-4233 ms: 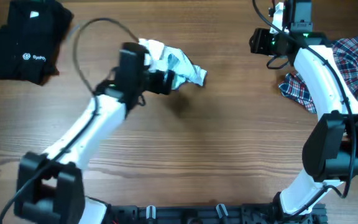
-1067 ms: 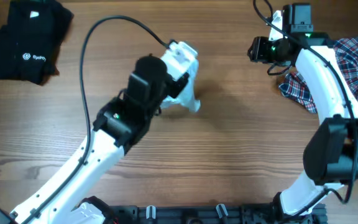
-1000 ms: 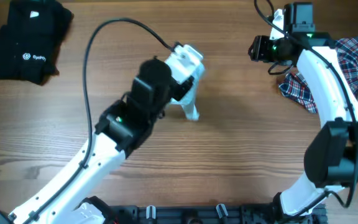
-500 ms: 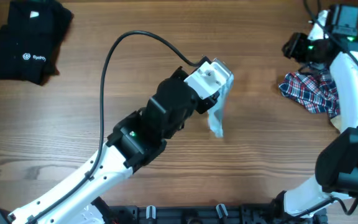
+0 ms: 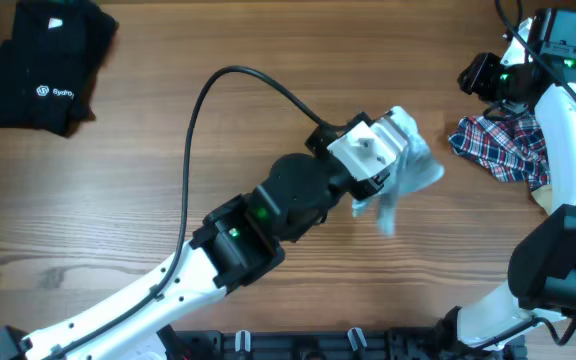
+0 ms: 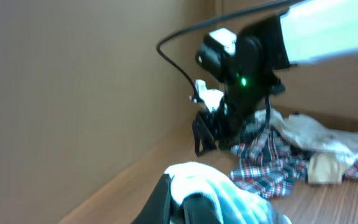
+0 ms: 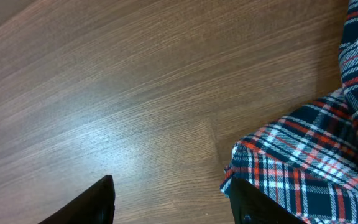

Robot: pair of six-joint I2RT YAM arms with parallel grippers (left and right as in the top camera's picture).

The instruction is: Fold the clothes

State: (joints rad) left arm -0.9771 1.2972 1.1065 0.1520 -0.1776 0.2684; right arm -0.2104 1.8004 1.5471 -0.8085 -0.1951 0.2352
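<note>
A small pale blue-white cloth point(image 5: 411, 176) hangs bunched above the table's middle right, with my left gripper point(image 5: 393, 163) shut on it. In the left wrist view the cloth point(image 6: 229, 190) bulges over the dark fingers point(image 6: 194, 208) at the bottom edge. The red-blue-white plaid shirt point(image 5: 503, 150) lies crumpled at the right, just beyond the held cloth. My right gripper point(image 5: 475, 76) hovers at the far right, above the shirt's upper left corner. Its jaws stand open over bare wood in the right wrist view point(image 7: 169, 208), the plaid shirt point(image 7: 309, 149) beside the right finger.
A folded black garment with a white logo point(image 5: 38, 70) lies at the far left. A white piece point(image 6: 316, 132) and a beige piece point(image 6: 325, 168) lie at the right side of the plaid shirt. The left arm's black cable point(image 5: 230, 88) loops over the table's middle.
My left arm has swung right across the table, carrying the pale cloth from the middle toward the plaid shirt. The right arm shifted right about a second ago and has since held still.
</note>
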